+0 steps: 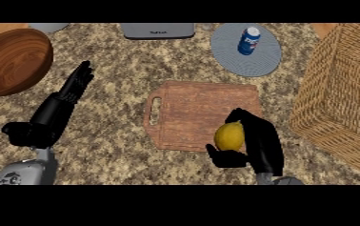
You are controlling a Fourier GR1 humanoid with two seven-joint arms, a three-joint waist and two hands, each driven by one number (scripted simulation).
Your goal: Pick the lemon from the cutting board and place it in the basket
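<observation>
Right hand (259,141) is gripping the lemon (229,136) at the cutting board's (200,113) near right corner

Fingers are curling round it; the basket (329,91) is sitting well apart on the desk's (112,125) right, and the left hand (76,84) is resting flat, fingers straight.

R hand (262,141) curled round lemon (229,136) at front-right corner of wooden cutting board (190,110), mid counter (112,139). L hand (76,84) open, fingers straight, at left. Wicker basket (327,91) at right edge. Blue can (248,40) on round grey mat (246,53). Wooden bowl (21,60) far left.
</observation>
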